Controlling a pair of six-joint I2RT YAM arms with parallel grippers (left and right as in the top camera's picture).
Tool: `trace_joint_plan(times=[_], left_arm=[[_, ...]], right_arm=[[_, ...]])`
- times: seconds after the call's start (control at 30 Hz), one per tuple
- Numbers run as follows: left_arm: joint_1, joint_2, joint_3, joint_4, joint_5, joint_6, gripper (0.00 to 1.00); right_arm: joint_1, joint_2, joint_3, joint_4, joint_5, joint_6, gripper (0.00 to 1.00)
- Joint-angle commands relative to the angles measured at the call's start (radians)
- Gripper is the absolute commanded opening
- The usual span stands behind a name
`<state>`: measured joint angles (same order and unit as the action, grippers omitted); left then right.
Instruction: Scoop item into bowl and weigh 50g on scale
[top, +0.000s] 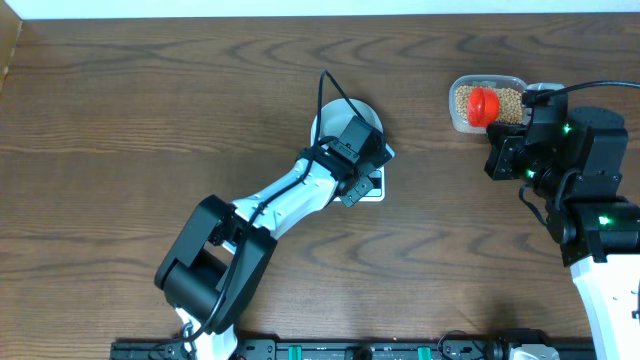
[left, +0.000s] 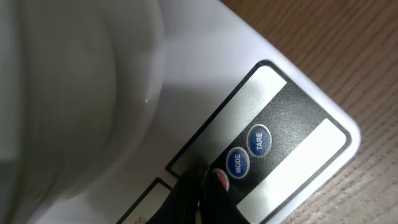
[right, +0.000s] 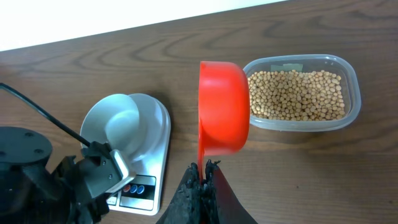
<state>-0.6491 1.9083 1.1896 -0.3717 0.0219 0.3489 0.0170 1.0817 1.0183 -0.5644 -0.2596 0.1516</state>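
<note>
Tan-yellow beans (top: 505, 100) fill a clear plastic tub (right: 351, 93) at the back right; they also show in the right wrist view (right: 298, 93). My right gripper (right: 204, 177) is shut on the handle of a red scoop (right: 222, 106), held on edge over the tub's left end (top: 483, 105). The scoop's contents are hidden. The pale bowl (top: 330, 125) stands empty on the white scale (top: 378, 190), as seen in the right wrist view (right: 124, 121). My left gripper (left: 202, 186) is shut, its tips on the scale's red button (left: 222, 180) next to the blue MODE and TARE buttons.
The left arm (top: 280, 205) lies diagonally across the middle of the wooden table. The right arm's base (top: 600, 220) stands at the front edge, right of centre. A black rail (top: 350, 350) runs along the front edge.
</note>
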Motion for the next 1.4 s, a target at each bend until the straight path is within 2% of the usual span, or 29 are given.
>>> trace_joint_plan(times=[0.0,1.37], left_arm=[[0.005,0.017,-0.008,0.0,-0.012,0.017,0.08],[-0.022,0.019,-0.008,0.007,-0.016,0.017,0.08]], right_arm=[[-0.003,-0.002,0.021,0.0,0.016,-0.012,0.01],[-0.002,0.017,0.021,0.003,0.015,-0.011,0.01]])
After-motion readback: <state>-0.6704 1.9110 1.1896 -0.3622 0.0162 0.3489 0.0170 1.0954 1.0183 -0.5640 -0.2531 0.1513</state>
